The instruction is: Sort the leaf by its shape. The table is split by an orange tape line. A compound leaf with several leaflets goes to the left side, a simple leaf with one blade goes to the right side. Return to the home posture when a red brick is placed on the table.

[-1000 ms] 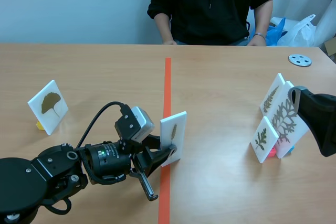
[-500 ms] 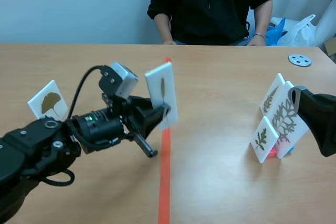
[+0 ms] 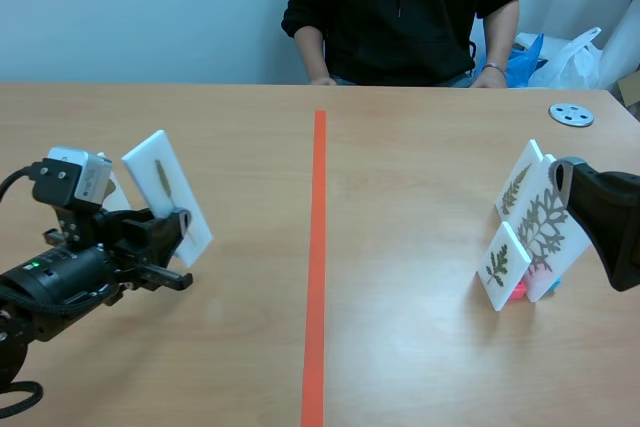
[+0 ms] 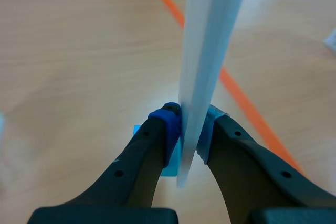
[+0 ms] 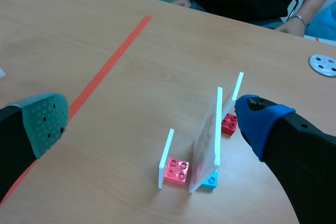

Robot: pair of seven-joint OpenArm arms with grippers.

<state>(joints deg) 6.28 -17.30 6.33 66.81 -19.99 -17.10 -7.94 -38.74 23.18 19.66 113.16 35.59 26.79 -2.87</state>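
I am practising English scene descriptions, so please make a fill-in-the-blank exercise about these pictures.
The left gripper holds a leaf card on the ____ side of the orange tape line. The right gripper is ____. The standing cards near the right gripper number ____.
Missing words: left; open; three.

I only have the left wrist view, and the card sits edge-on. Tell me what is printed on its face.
Observer: In the scene view the card in the left gripper bears one narrow dark leaf, seemingly a single blade.
Operator: Report what stands right of the tape.
Observer: On that side stand three white leaf cards, close together on small bricks.
Operator: Give me the right gripper.
Observer: The right gripper is open, beside those three cards.
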